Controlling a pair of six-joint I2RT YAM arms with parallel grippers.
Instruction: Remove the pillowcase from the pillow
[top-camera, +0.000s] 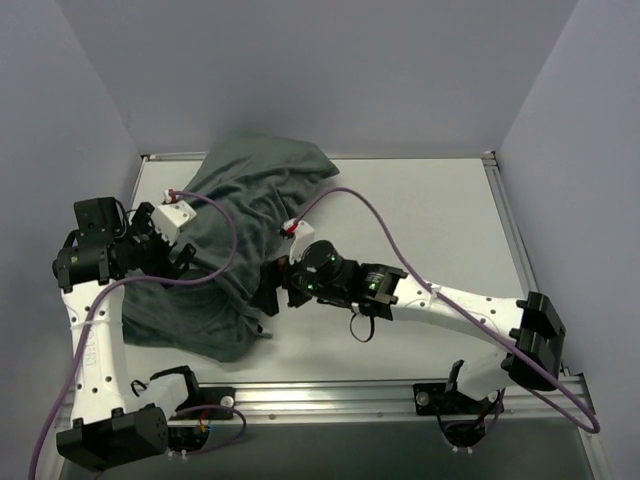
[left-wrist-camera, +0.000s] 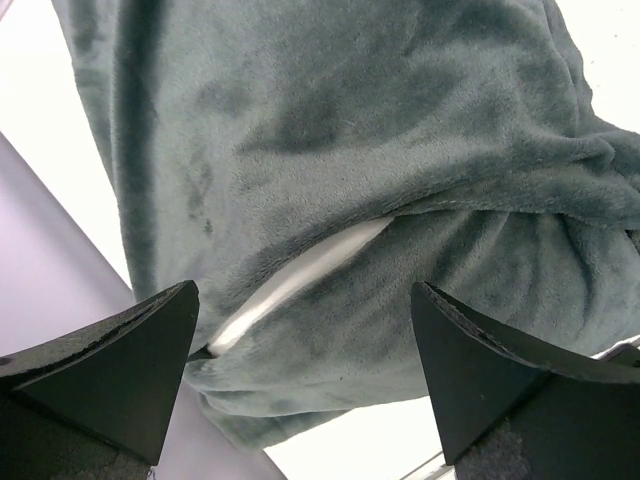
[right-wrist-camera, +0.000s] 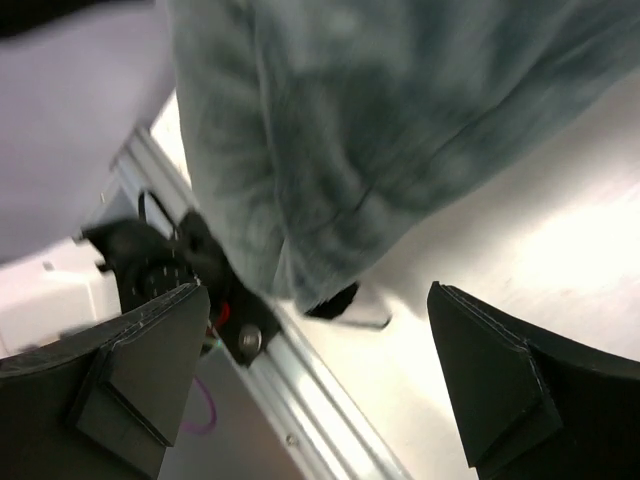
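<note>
One pillowcase (top-camera: 250, 210) lies on the desk (top-camera: 430, 220). It covers the desk's left half, and only its plain grey-green side shows. It is a long, rumpled mound. Its long axis runs on a slant, from a narrower end near the desk's far edge at mid-width to a broad end near the desk's front left corner. The broad end stops just short of the metal rail (top-camera: 350, 395) along the desk's front edge.

One pillow (left-wrist-camera: 300, 268) can be counted, and only as a thin white sliver. It shows through a slit in the fabric in the left wrist view, and the rest of it is hidden inside the cover.

There are two arms and two claws. The left claw (left-wrist-camera: 303, 300) is over the desk's left side, above the mound. Its two fingers are spread wide with the slit and the white sliver framed between them. Whether the fingertips touch the fabric cannot be told. The right claw (right-wrist-camera: 320, 300) is near the desk's middle, at the right flank of the mound. It is spread wide too and grips nothing. Beyond its fingers a drooping corner of the pillowcase hangs close to the desk's front rail, with bare desk to its right.
</note>
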